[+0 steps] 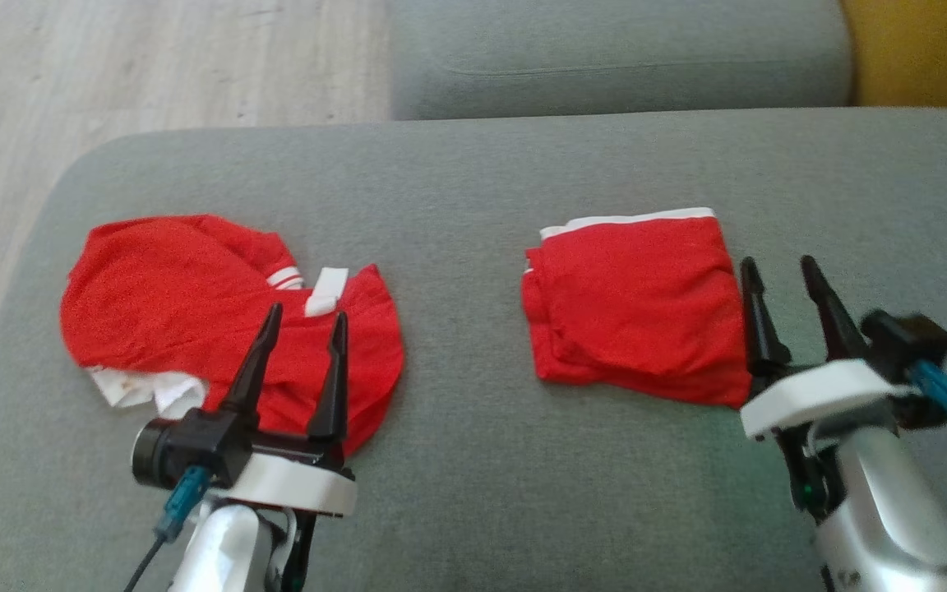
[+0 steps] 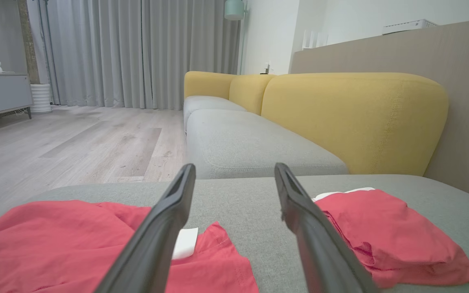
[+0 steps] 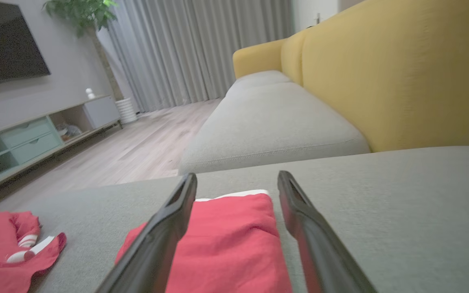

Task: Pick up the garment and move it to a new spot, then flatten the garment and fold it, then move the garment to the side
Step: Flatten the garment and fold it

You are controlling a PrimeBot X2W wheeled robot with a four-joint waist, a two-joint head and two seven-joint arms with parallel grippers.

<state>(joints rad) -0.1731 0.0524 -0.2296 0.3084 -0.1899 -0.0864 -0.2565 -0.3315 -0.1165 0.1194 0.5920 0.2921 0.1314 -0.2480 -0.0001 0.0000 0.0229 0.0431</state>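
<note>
Lying apart, two red garments (image 1: pixel 153 296) (image 1: pixel 638 304)

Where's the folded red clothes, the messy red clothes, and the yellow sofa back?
folded red garment (image 1: pixel 638 308), head view, middle of its top layer.
crumpled red garment (image 1: pixel 169 296), head view, its smooth red middle.
yellow sofa back (image 2: pixel 352 118), left wrist view, middle of the nearest cushion.
</note>
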